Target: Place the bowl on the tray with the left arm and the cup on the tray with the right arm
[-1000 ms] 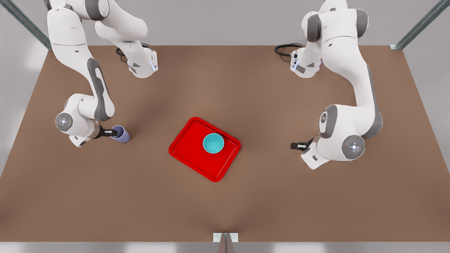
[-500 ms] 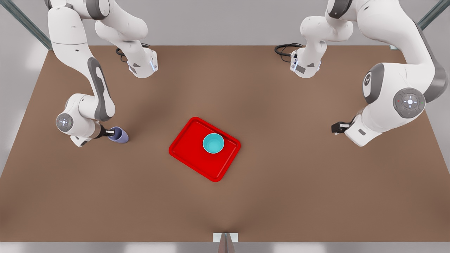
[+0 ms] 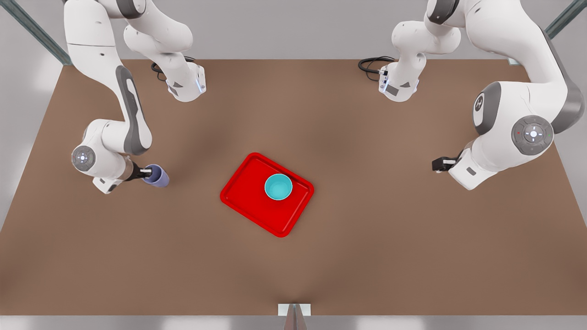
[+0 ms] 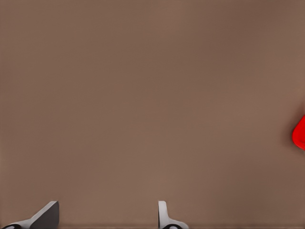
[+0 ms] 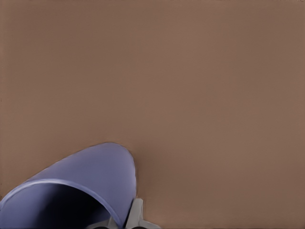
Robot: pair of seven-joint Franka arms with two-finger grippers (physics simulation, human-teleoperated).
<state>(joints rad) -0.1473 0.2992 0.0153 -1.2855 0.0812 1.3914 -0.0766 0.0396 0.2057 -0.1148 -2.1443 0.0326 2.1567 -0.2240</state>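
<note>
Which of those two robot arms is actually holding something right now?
The right gripper, on the front view's left: its fingers grip the rim of the lavender cup. The left gripper across the table waits, fingers apart around nothing.

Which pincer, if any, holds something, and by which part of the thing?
The right pincer grips the cup by its rim wall. The left pincer holds nothing, open over bare table.
</note>
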